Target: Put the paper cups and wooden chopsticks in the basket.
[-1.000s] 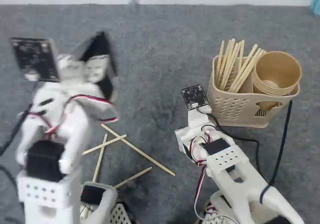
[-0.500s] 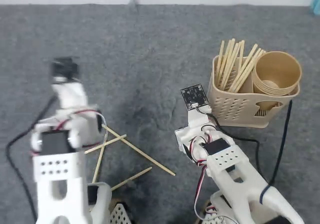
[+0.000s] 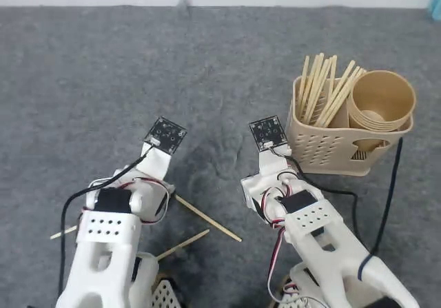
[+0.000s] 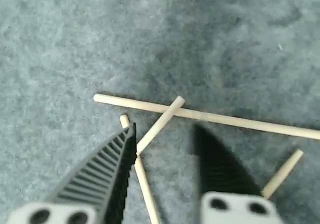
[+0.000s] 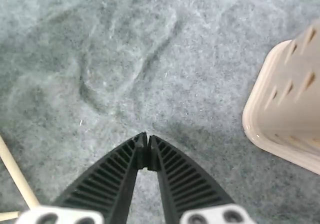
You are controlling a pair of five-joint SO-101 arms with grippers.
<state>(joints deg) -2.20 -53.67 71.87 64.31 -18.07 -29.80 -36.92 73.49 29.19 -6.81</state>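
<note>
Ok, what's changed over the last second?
The left gripper swung down from a raised pose and now hangs open, low over the crossed wooden chopsticks on the table. It has gripped nothing. The right gripper, shut, and the filled basket stayed put.

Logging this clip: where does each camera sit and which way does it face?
High view: fixed overhead, looking down on the mat, left arm, right arm, basket and loose chopsticks.
Left wrist view: on the left wrist, looking down past the open left gripper at crossed chopsticks.
Right wrist view: on the right wrist, looking down past the shut right gripper at mat beside the basket.
Shared: high and left wrist views, the chopsticks; high and right wrist views, the basket.
</note>
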